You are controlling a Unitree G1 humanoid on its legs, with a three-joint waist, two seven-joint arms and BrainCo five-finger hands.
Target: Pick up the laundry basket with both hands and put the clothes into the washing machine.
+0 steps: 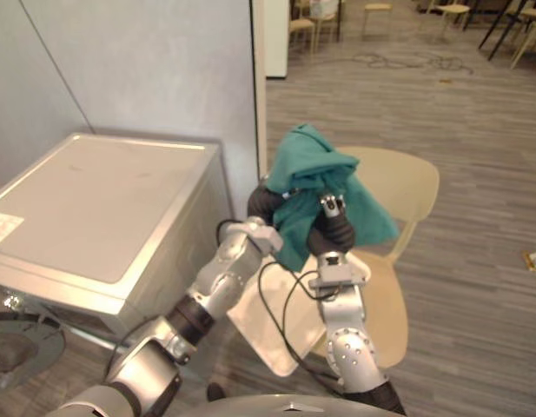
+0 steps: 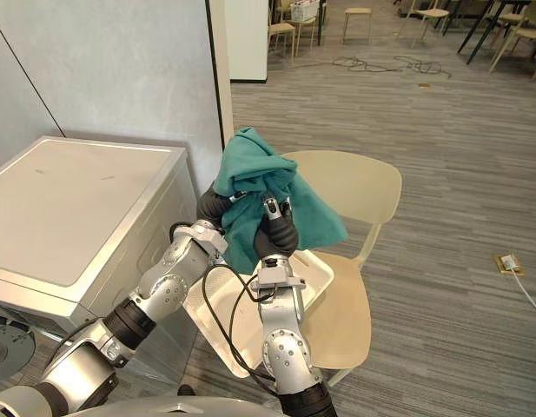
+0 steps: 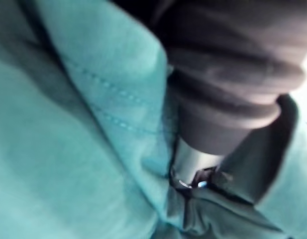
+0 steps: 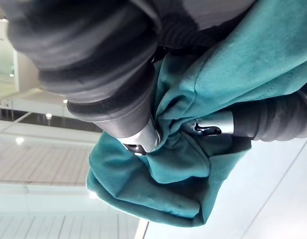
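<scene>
L hand and R hand: fingers clenched in teal garment, held bunched right of washing machine; L hand nearer.

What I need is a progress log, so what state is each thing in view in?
teal garment: bunched, held up above the basket by both hands.
left robot hand: shut on the teal garment.
right robot hand: shut on the teal garment.
laundry basket: resting on the chair seat, no clothes visible inside.
chair: upright, bearing the basket.
washing machine: top bare; door state unclear.
</scene>
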